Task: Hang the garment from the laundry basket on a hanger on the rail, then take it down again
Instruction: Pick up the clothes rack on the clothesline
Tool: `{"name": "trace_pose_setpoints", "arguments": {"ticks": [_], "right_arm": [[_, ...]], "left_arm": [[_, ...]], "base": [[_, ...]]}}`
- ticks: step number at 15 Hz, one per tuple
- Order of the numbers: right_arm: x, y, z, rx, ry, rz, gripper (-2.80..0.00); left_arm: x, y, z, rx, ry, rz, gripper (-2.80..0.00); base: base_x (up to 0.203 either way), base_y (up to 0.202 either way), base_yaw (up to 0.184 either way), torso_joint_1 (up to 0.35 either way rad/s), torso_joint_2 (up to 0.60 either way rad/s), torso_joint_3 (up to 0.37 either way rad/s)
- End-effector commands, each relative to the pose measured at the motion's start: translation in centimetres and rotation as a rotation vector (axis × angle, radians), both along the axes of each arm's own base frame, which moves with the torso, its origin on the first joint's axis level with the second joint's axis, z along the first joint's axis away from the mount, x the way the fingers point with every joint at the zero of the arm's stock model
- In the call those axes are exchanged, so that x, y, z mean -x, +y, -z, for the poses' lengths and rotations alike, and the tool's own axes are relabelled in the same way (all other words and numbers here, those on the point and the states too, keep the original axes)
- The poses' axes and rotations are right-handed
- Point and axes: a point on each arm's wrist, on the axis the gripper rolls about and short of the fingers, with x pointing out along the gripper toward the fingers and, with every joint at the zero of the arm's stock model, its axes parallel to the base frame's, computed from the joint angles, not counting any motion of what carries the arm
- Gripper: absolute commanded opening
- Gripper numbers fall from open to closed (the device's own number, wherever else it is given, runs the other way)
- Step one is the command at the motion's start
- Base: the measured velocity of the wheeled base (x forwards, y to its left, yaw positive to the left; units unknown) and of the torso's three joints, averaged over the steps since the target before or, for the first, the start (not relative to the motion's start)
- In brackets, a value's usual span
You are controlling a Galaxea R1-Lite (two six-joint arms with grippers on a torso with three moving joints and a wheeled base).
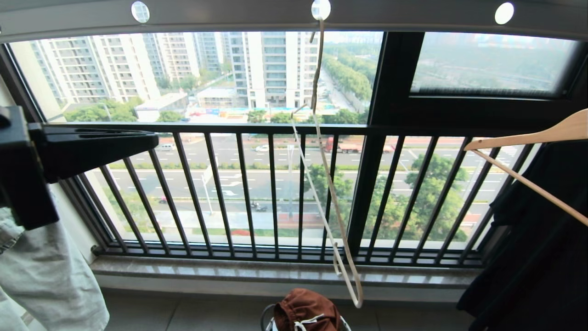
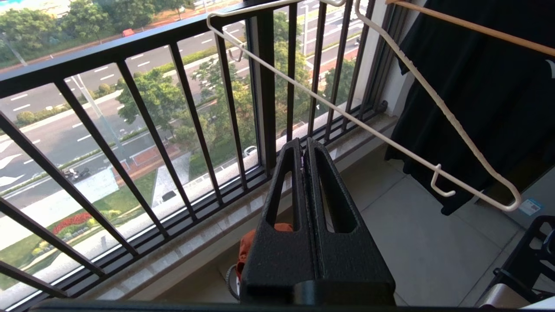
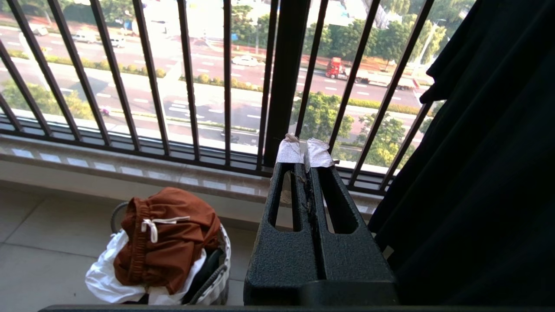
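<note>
The rust-brown garment (image 1: 305,308) lies bunched on top of the laundry basket (image 1: 266,317) on the floor below the window; it also shows in the right wrist view (image 3: 169,234). The cream hanger (image 1: 326,184) hangs empty and tilted from a hole in the grey rail (image 1: 229,14) overhead. My left gripper (image 1: 154,137) is raised at the far left, level and shut with nothing in it. In the left wrist view the left gripper (image 2: 303,145) points at the balustrade, left of the hanger (image 2: 390,138). My right gripper (image 3: 305,151), tips wrapped in white tape, is shut and empty, low and right of the basket (image 3: 217,277).
A black balustrade (image 1: 275,184) and stone sill (image 1: 275,271) run across the window. A light-wood hanger (image 1: 528,138) carries a black garment (image 1: 542,253) at the right. Pale jeans (image 1: 46,276) hang at the left. A white cloth (image 3: 104,281) lies under the shorts.
</note>
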Motion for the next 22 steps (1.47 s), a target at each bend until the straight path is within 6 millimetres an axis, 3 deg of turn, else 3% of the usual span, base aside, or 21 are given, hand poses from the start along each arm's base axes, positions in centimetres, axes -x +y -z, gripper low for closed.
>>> {"name": "trace_pose_setpoints", "arguments": {"ticks": [1, 5, 9, 10, 13, 18, 22], "right_arm": [[0.0, 0.0, 0.0, 0.002, 0.002, -0.001, -2.80], [0.0, 0.0, 0.0, 0.002, 0.002, -0.001, -2.80], [0.0, 0.0, 0.0, 0.001, 0.002, -0.001, -2.80], [0.0, 0.0, 0.0, 0.002, 0.002, -0.001, -2.80], [0.0, 0.0, 0.0, 0.001, 0.002, -0.001, -2.80], [0.0, 0.0, 0.0, 0.001, 0.002, -0.001, -2.80], [0.0, 0.0, 0.0, 0.000, 0.002, -0.001, -2.80]], "left_arm": [[-3.1, -5.1, -0.5, -0.049, 0.044, 0.024, -2.80], [-3.1, -10.8, 0.1, -0.087, 0.085, 0.040, -2.80], [-1.2, -13.6, -0.2, -0.088, 0.072, -0.030, -2.80], [-0.6, -13.9, -0.4, -0.085, 0.065, -0.033, 0.00], [0.3, -14.3, -0.8, -0.078, 0.063, -0.052, 0.00], [-1.1, -17.0, -0.7, -0.065, 0.185, -0.114, 0.00], [-2.5, -19.3, 0.0, -0.083, 0.168, -0.245, 0.00]], "base": [[0.000, 0.000, 0.000, 0.000, 0.00, 0.000], [0.000, 0.000, 0.000, 0.000, 0.00, 0.000], [0.000, 0.000, 0.000, 0.000, 0.00, 0.000], [0.000, 0.000, 0.000, 0.000, 0.00, 0.000], [0.000, 0.000, 0.000, 0.000, 0.00, 0.000], [0.000, 0.000, 0.000, 0.000, 0.00, 0.000], [0.000, 0.000, 0.000, 0.000, 0.00, 0.000]]}}
